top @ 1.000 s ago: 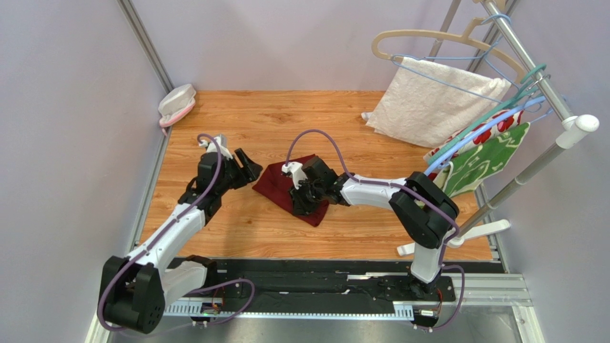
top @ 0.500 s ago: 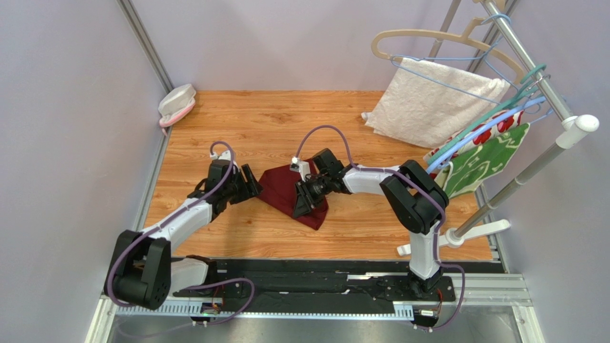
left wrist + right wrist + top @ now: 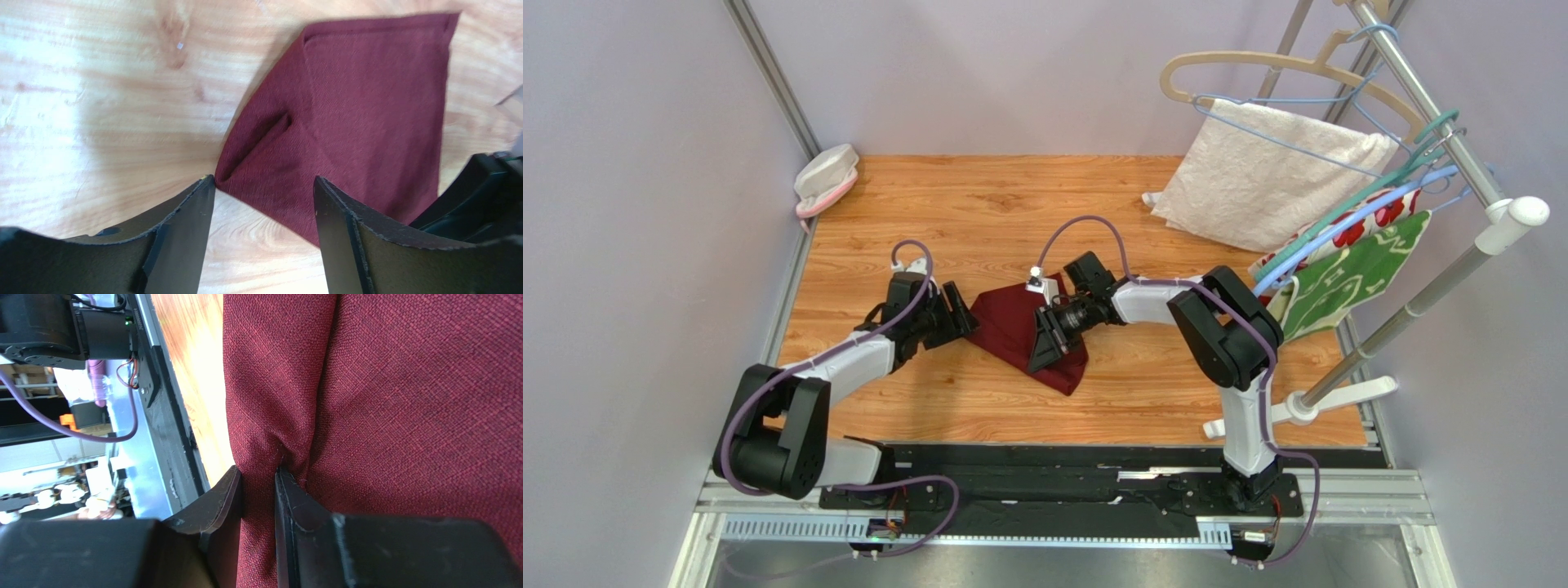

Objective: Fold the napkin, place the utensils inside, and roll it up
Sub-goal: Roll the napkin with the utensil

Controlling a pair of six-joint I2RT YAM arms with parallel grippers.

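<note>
Right gripper (image 3: 258, 478): nearly closed, pinching raised fold of napkin (image 3: 1011, 325). Left gripper (image 3: 264, 196): wide open, holding nothing; napkin corner just ahead of its fingertips, right gripper on cloth beyond. You've brought left in since 1 s ago; it was apart then. One napkin, one white towel (image 3: 1271, 172) far past right gripper.

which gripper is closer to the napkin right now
Right. The right gripper has a fold of the napkin pinched in its jaws; the left gripper is open, jaws either side of a corner.
</note>
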